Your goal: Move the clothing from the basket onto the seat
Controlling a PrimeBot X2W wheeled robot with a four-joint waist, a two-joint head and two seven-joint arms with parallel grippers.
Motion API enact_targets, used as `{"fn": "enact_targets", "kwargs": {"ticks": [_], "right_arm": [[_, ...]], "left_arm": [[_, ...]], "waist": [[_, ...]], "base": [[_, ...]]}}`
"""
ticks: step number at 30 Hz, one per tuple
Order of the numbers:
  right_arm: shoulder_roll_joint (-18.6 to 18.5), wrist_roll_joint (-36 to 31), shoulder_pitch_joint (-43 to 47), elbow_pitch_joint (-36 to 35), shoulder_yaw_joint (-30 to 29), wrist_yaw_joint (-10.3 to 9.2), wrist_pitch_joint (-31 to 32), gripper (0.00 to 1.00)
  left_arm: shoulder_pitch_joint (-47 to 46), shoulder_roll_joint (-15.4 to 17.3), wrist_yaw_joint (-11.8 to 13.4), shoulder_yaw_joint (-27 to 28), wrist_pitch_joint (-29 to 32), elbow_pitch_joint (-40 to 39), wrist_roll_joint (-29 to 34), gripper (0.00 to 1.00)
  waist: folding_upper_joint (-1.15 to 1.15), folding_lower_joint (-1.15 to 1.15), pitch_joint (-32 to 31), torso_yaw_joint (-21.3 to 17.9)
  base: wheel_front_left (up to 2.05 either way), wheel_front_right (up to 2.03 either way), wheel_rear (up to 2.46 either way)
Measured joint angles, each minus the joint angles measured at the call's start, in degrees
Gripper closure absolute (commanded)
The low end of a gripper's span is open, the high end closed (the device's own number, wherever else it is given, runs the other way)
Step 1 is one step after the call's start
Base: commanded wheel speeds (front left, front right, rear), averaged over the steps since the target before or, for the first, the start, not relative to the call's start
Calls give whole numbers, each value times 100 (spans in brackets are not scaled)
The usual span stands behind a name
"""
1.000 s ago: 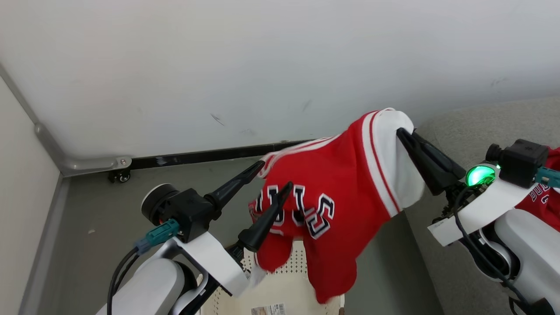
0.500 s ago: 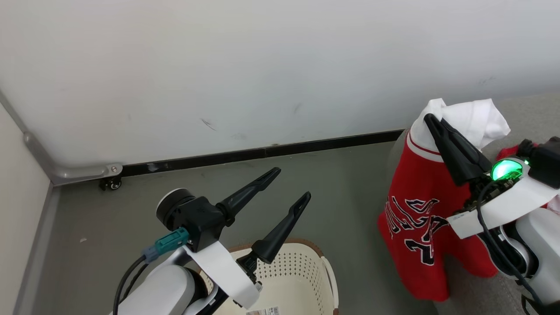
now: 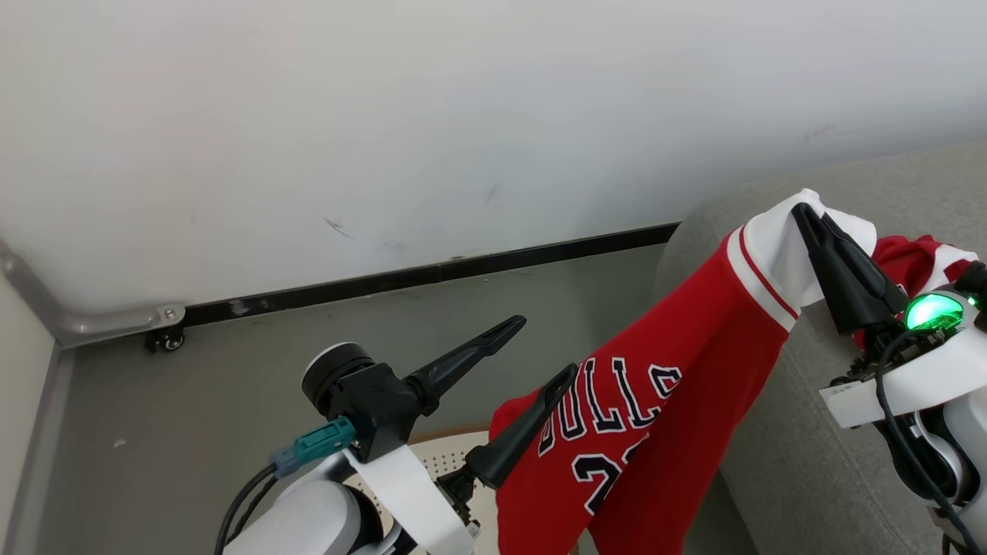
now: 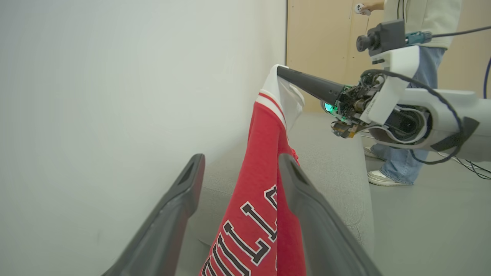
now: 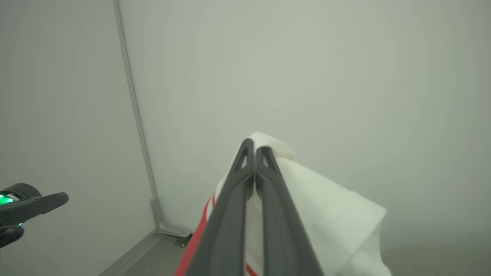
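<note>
Two red garments were in sight. One, a jersey [image 3: 694,331] with black-and-white letters and a number starting with 2, hung from the right gripper [image 3: 804,210]. Its fingers were pressed together on the white trim; the right wrist view showed them closed tight, with white cloth bunched around the tips. From that pinch the jersey draped down and toward the robot's left, off the rounded edge of the grey seat [image 3: 771,462] and over the grey floor [image 3: 231,370]. Its lower part ran out of the head view close to the basket [image 3: 443,459]. A small patch of the cream perforated basket showed low down, between the left arm and the cloth.

The left gripper [image 3: 545,345] stood with its fingers wide apart and held nothing. In the left wrist view the jersey hung in the gap between the two dark fingers, close against the one on that view's right — whether the cloth actually touched that finger I could not tell.

The second red garment [image 3: 914,258] lay on the seat just behind the right gripper, mostly hidden by it — a fold of red with white trim was what could be made out. The seat stood against a pale wall [image 3: 385,116]. In the left wrist view a person [image 4: 402,161] in jeans and a pale top stood on the floor beyond the seat's far end.
</note>
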Motion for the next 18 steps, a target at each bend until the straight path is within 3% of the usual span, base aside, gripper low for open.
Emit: {"fn": "enact_targets", "kwargs": {"ticks": [18], "right_arm": [[68,-330,318,-244,-283,0,-1,100]], "left_arm": [[-66,56,-22,-159,-42,-34,-174,0]], "waist": [[0,0,57,-448]], "base": [[0,0,0]]}}
